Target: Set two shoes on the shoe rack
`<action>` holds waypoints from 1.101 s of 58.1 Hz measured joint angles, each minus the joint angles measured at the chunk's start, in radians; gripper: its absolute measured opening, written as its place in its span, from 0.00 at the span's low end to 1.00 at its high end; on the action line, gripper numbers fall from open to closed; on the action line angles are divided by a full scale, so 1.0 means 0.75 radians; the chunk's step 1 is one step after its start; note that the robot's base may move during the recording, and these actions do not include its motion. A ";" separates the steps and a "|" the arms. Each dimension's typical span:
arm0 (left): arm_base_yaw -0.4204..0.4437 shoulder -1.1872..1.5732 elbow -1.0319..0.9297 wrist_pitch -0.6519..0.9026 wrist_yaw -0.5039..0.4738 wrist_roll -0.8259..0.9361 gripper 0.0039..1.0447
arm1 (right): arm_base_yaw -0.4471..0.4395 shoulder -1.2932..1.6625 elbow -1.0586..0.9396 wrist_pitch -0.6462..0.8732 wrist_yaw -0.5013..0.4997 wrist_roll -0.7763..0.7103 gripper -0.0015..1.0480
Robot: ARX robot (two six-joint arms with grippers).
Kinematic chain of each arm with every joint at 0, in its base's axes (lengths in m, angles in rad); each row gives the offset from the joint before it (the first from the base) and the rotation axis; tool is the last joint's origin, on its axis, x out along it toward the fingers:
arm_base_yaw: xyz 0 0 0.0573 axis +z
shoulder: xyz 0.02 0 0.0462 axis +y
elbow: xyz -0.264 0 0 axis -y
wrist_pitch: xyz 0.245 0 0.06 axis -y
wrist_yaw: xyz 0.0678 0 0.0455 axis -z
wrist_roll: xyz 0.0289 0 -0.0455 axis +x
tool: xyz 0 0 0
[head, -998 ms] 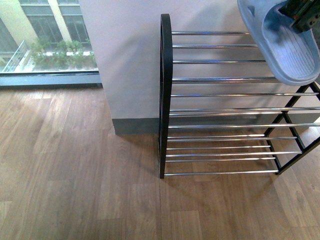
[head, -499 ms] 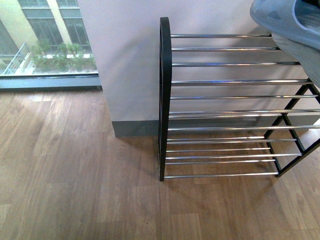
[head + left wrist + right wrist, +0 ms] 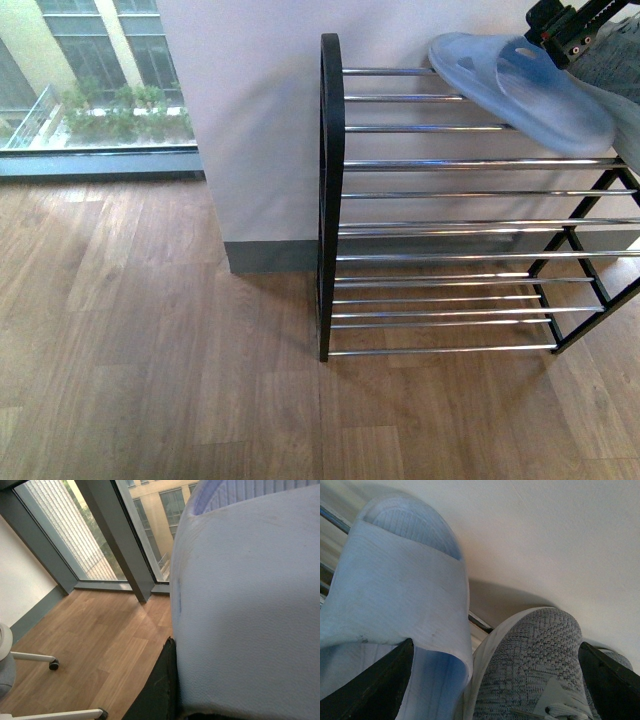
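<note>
My right claw stood wide apart, its black fingers flanking the pale blue slipper and the grey knit sneaker, which lay side by side with toes toward the white wall. In the front view's upper right, the slipper lay on the top rods of the shoe rack, with the sneaker at the frame's right edge. My left wrist view showed one dark finger against the slipper; that claw was shut.
</note>
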 joint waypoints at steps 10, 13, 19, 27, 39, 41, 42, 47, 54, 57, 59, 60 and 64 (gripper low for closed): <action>0.000 0.000 0.000 0.000 0.001 0.000 0.02 | -0.011 0.018 0.052 -0.045 -0.002 0.072 0.91; 0.000 0.000 0.000 0.000 0.001 0.000 0.02 | -0.025 0.018 0.077 -0.075 -0.029 0.134 0.91; 0.000 0.000 0.000 0.000 0.001 0.000 0.02 | -0.061 -0.019 0.120 -0.198 -0.136 0.300 0.91; 0.000 0.000 0.000 0.000 0.001 0.000 0.02 | -0.116 -0.173 0.094 -0.449 -0.407 0.476 0.91; 0.000 0.000 0.000 0.000 0.000 0.000 0.02 | -0.202 -0.528 -0.065 -0.273 -0.458 0.616 0.91; 0.000 0.000 0.000 0.000 0.000 0.000 0.02 | -0.205 -0.564 -0.120 -0.146 -0.425 0.661 0.87; 0.000 0.000 0.000 0.000 0.001 0.000 0.02 | -0.205 -0.577 -0.144 -0.089 -0.406 0.687 0.86; 0.000 0.000 0.000 0.000 0.001 0.000 0.02 | -0.201 -0.665 -0.365 0.300 -0.341 0.811 0.74; 0.000 0.000 0.000 0.000 0.001 0.000 0.02 | -0.156 -0.772 -0.691 0.655 -0.308 0.895 0.58; 0.000 0.000 0.000 0.000 0.001 0.000 0.02 | -0.132 -0.812 -0.805 0.733 -0.296 0.908 0.51; 0.000 0.000 0.000 0.000 0.000 0.000 0.02 | -0.114 -0.843 -0.882 0.776 -0.286 0.916 0.46; 0.000 0.000 0.000 0.000 0.000 0.000 0.02 | -0.107 -0.854 -0.906 0.787 -0.283 0.919 0.44; 0.000 0.000 0.000 0.000 0.000 0.000 0.02 | -0.078 -0.920 -1.038 0.844 -0.270 0.929 0.34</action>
